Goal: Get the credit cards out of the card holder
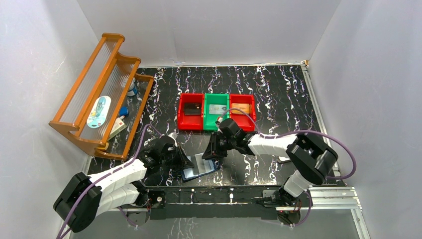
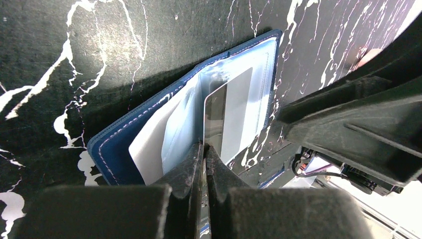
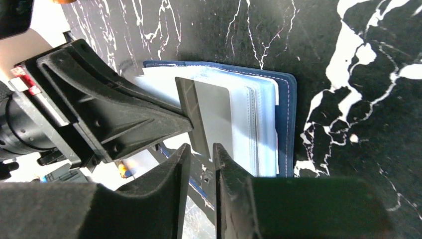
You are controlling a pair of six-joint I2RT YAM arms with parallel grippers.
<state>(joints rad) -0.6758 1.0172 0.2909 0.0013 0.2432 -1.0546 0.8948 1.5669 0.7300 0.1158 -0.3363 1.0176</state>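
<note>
Left gripper [image 2: 204, 147] is clamped on the grey, dark-striped plastic credit card [image 2: 234, 114], partly out of the navy-blue folding card holder [image 2: 112, 149] lying open; right gripper [image 3: 199, 155] possibly pins it, hold indeterminable, so an unrestrained holder could drag along

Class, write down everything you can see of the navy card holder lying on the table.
The card holder is navy, stitched along its edge, and lies open on the black marbled table. Inside are pale clear plastic sleeves. A grey card sticks partly out, pinched by the left claw. The right claw is close by; contact unclear.
</note>
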